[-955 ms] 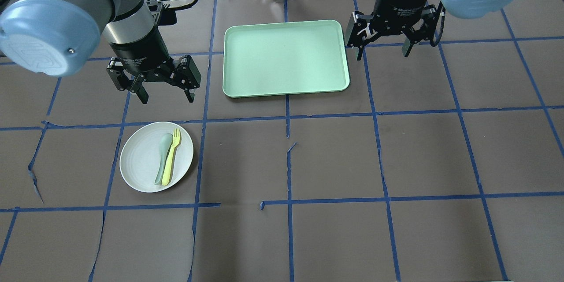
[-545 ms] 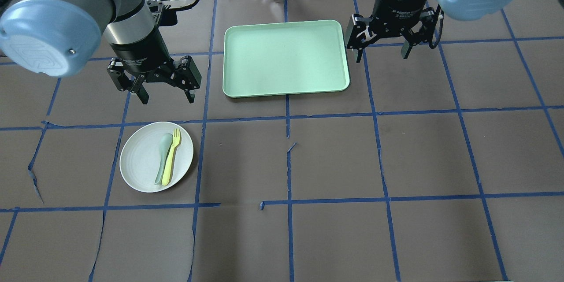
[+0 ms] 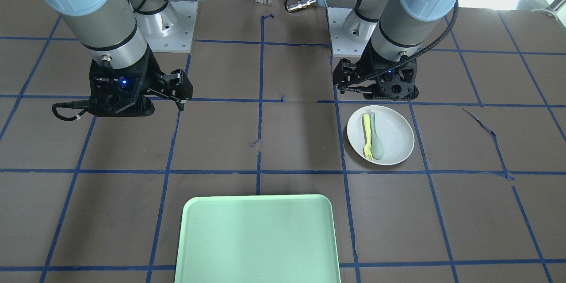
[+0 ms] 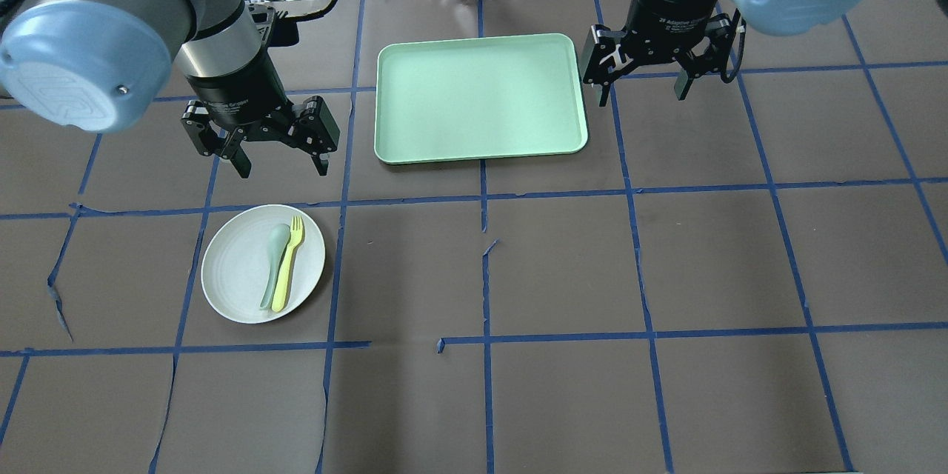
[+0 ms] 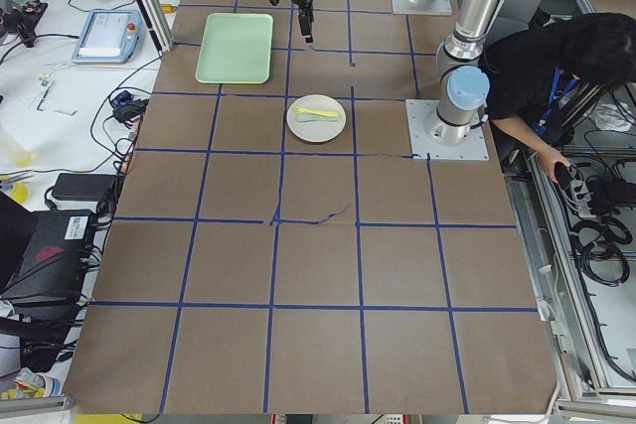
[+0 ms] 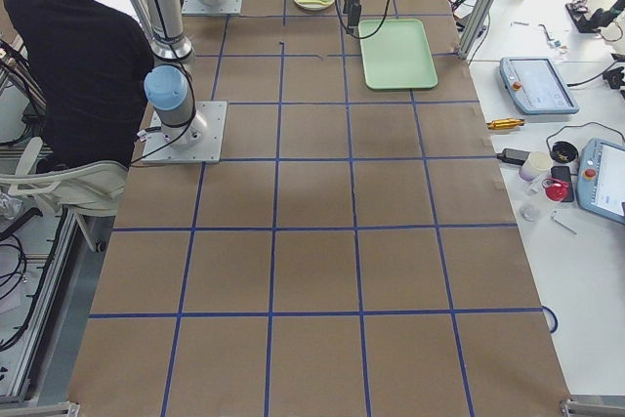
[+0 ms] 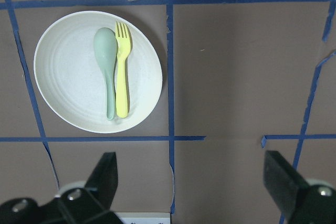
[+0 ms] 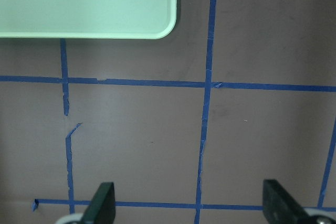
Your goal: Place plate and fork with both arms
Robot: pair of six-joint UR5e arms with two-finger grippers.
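The off-white plate [image 4: 233, 289] lies on the table at the near left. On it lie the pale-yellow fork [image 4: 287, 266] and a grey-green spoon [image 4: 272, 266], side by side. They also show in the left wrist view: the plate [image 7: 68, 82], the fork [image 7: 122, 77], the spoon [image 7: 107, 66]. My left gripper [image 4: 282, 170] hangs open and empty just beyond the plate, above the table. My right gripper [image 4: 642, 96] hangs open and empty to the right of the mint-green tray [image 4: 481, 96]. In the front-facing view the plate [image 3: 395, 135] lies just in front of the left gripper [image 3: 376, 95].
The tray holds nothing; its corner shows in the right wrist view [image 8: 89, 3]. Brown paper with blue tape lines covers the table. A person in black [image 6: 78, 56] stands by the robot's base. Cables and devices lie past the table's far edge.
Both arms have shifted only very slightly. Both grippers stay open, and the plate, fork and spoon have not moved.
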